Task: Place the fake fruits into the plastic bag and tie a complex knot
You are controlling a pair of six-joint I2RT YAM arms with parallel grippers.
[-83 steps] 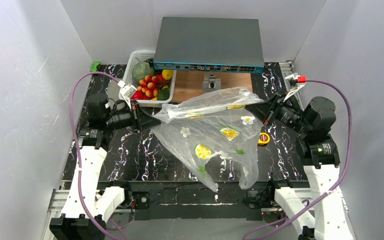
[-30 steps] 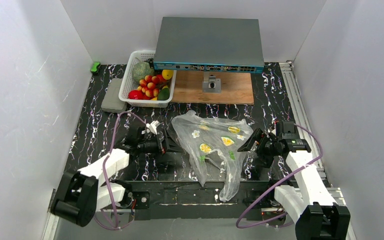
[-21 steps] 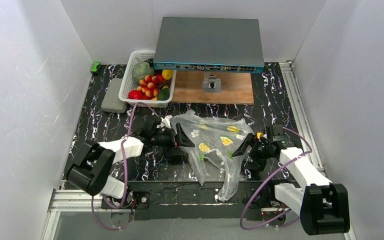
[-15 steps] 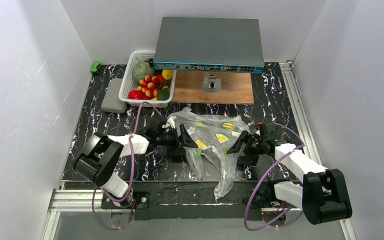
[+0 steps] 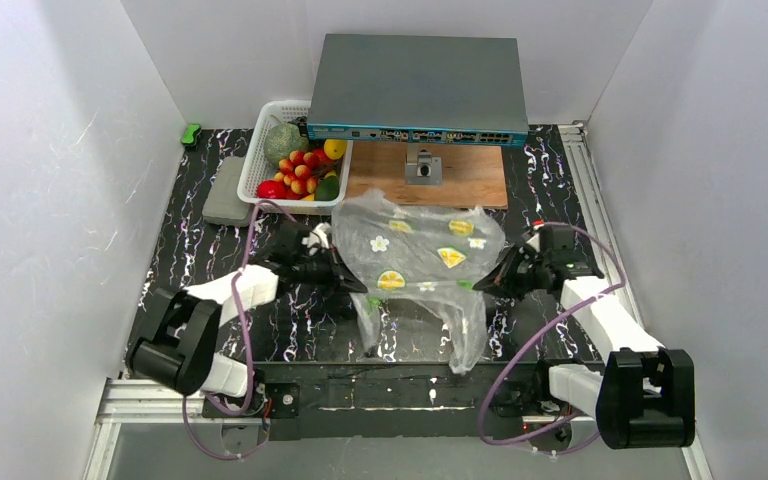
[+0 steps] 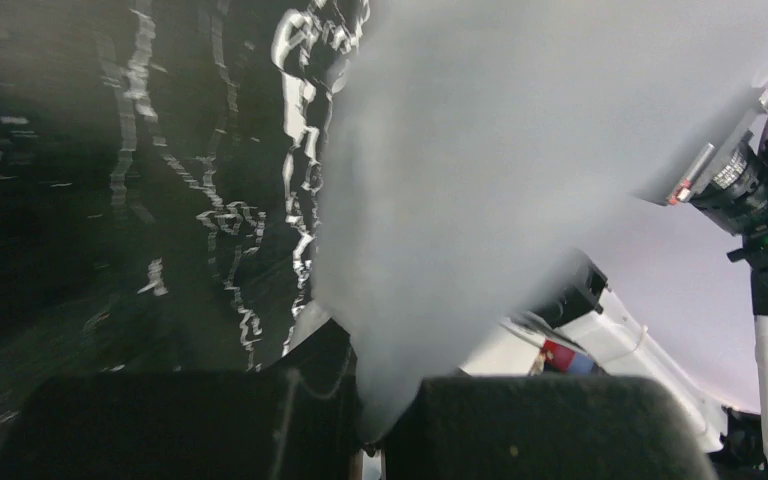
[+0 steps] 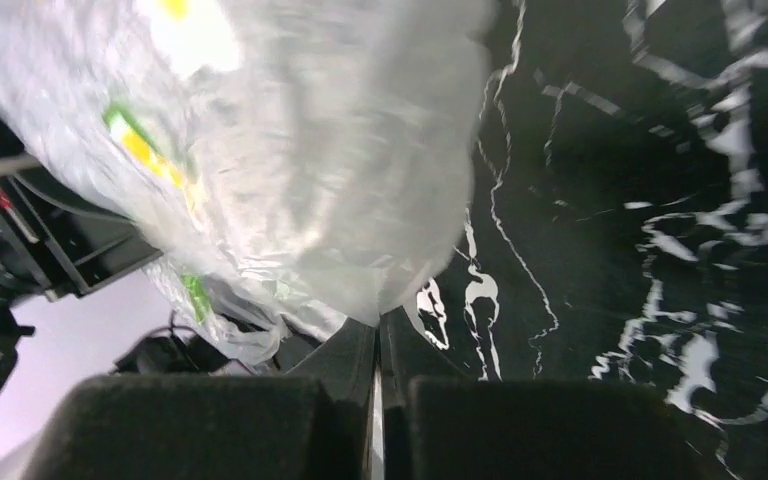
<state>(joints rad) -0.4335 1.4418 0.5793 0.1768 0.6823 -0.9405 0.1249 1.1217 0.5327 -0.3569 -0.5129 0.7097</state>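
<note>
Clear, crinkly film made up the thin plastic bag (image 5: 415, 250) printed with white flowers and lemon slices. It hung stretched between the two sets of fingers. The left gripper (image 5: 352, 285) had its fingers (image 6: 190, 425) pressed together on one side edge of the bag, and a fold of film ran down into the crack between them. The right gripper (image 5: 491, 285) pinched the other side. Its fingers (image 7: 560, 430) were squeezed almost flat together, and the bag's edge came right down to the slit between them. Two loose ends dangled below both pinches, over the black marbled table (image 5: 190, 250). Which end was the mouth could not be told.

The small shiny fake fruits (image 5: 300, 172), red, orange, yellow and green, were not in the bag. They sat in the white lattice basket (image 5: 260, 140), well apart from the left fingers and farther still from the right ones.

The bag looked very light and floppy, and probably slippery too. It would likely crumple, slide out of a weak pinch, or tear if pulled hard. A good place to hold it seemed to be the rim by the handle loops, bunched up thick, so the mouth could open wide. The fruits looked hard, smooth and light, so they might roll away or pop out of a squeeze.
</note>
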